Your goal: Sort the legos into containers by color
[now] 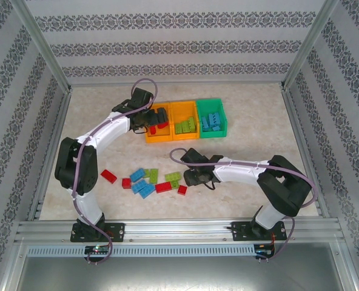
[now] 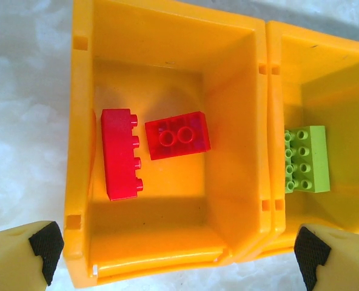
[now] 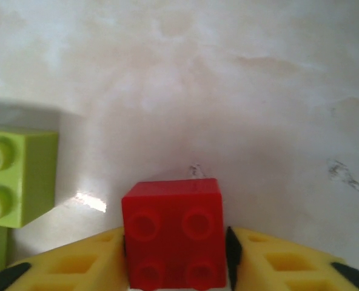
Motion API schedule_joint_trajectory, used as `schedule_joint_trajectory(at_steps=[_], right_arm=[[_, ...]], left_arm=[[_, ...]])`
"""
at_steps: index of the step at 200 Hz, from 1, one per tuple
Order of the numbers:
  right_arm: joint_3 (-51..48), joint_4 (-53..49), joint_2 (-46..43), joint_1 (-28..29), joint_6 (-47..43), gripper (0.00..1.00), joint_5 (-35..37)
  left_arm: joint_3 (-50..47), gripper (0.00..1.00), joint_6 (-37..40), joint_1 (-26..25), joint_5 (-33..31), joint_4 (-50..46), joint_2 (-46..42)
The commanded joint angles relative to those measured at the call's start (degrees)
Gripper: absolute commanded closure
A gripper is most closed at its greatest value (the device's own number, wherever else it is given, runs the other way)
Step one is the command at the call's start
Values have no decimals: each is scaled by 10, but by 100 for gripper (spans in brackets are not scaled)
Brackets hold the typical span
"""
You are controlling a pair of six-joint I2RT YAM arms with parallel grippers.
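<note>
Pale tabletop (image 1: 252,157), and toward the back sit three joined bins: left orange bin (image 2: 82,121), middle orange bin (image 1: 184,107), green bin (image 1: 211,102). The left claw (image 2: 176,248) hangs over the left orange bin, spread wide, gripping nothing. The right claw (image 3: 176,260) is low by the loose pile (image 1: 144,180) of red, blue and green bricks, pinched onto a red two-by-two brick (image 3: 170,224). Two red bricks (image 2: 122,154) lie in the left orange bin, green bricks (image 2: 305,159) in the middle one, blue bricks (image 1: 213,121) in the green.
</note>
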Motion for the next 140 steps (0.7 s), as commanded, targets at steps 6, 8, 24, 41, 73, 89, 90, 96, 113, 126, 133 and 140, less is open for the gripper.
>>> schedule_joint_trajectory(at_steps=[6, 8, 24, 41, 73, 89, 90, 96, 113, 126, 133, 140], right_arm=[[8, 23, 6, 6, -7, 69, -7], [9, 23, 5, 6, -7, 70, -8], [13, 34, -7, 6, -9, 71, -11], [20, 45, -18, 6, -13, 72, -18], [61, 63, -20, 5, -30, 72, -33], [94, 72, -3, -2, -35, 72, -53], [96, 73, -1, -3, -35, 72, -55], [108, 78, 8, -7, -32, 72, -65], [142, 100, 38, -16, -22, 73, -93], [173, 111, 63, -25, -12, 73, -110], [191, 115, 74, -30, -7, 73, -120], [210, 116, 87, -34, -1, 73, -126]], left_arm=[[-27, 0, 16, -6, -20, 14, -37], [-28, 0, 17, -5, -21, 14, -38], [-44, 1, 19, -5, -28, 17, -54], [-62, 0, 19, -5, -43, 17, -72], [-99, 1, 18, -5, -85, 9, -110], [-117, 1, 20, -5, -105, 4, -131], [-119, 1, 20, -5, -105, 4, -132], [-124, 1, 21, -5, -110, 2, -140], [-138, 1, 23, -4, -124, -7, -156], [-148, 1, 24, -4, -138, -16, -167], [-153, 1, 25, -4, -144, -20, -172], [-161, 1, 25, -4, -151, -26, -178]])
